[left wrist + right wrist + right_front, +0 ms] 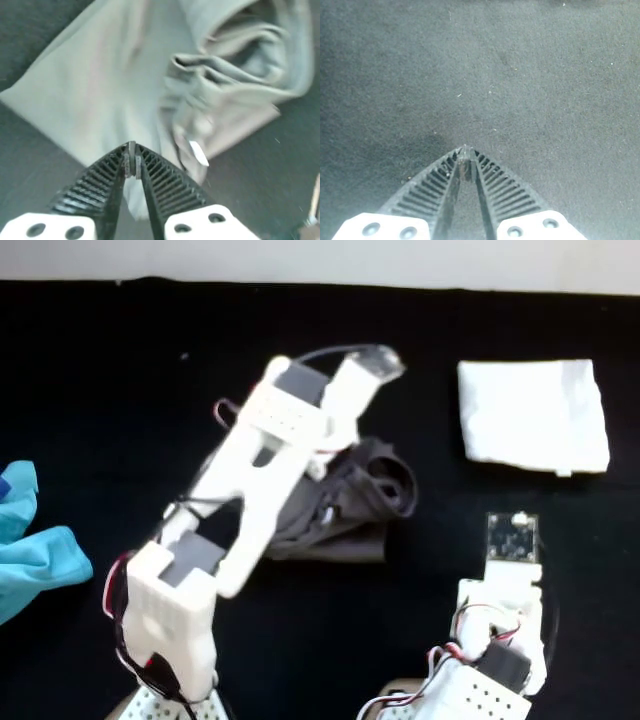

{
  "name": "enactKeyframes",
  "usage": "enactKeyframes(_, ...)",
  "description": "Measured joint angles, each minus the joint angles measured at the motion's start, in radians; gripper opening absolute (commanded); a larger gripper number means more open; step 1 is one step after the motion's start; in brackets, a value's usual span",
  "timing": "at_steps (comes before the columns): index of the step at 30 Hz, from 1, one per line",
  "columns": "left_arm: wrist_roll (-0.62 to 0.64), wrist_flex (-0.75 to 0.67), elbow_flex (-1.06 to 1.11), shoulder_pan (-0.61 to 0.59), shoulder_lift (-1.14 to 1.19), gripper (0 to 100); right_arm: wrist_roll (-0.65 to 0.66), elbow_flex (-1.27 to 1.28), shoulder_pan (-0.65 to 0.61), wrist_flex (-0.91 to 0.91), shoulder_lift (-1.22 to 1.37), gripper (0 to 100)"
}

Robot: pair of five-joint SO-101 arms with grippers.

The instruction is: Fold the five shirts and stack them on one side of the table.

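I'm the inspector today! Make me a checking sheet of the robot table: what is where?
Surface: black cloth, flat.
Job's things: white shirt folded, far right; grey shirt crumpled, middle; blue shirt bunched, left edge.
Clutter: nothing seen.
Grippers: left gripper shut, over the grey shirt; right gripper shut, over bare cloth.
Cables: thin wires on both arms.
Surroundings: pale strip beyond the table.

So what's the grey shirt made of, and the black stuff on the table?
The grey shirt looks like soft, matte cloth, maybe cotton knit: it creases and bunches. The black table cover looks like felt, matte and fuzzy, with lint specks.
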Motion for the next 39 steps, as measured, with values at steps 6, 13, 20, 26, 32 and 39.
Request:
enactKeyframes(6,0.0,-0.064,0.058,0.026,0.041,1,0.0,0.0,0.0,0.0,0.0,0.7)
enactKeyframes(13,0.0,0.054,0.098,0.195,0.041,1,0.0,0.0,0.0,0.0,0.0,0.7)
enactKeyframes(20,0.0,0.135,0.104,0.245,-0.127,1,0.0,0.0,0.0,0.0,0.0,0.7)
enactKeyframes(26,0.0,0.066,0.152,0.207,-0.256,1,0.0,0.0,0.0,0.0,0.0,0.7)
enactKeyframes(32,0.0,-0.149,0.288,0.097,-0.193,1,0.0,0.0,0.0,0.0,0.0,0.7)
enactKeyframes(39,0.002,-0.342,0.298,0.023,-0.046,1,0.0,0.0,0.0,0.0,0.0,0.7)
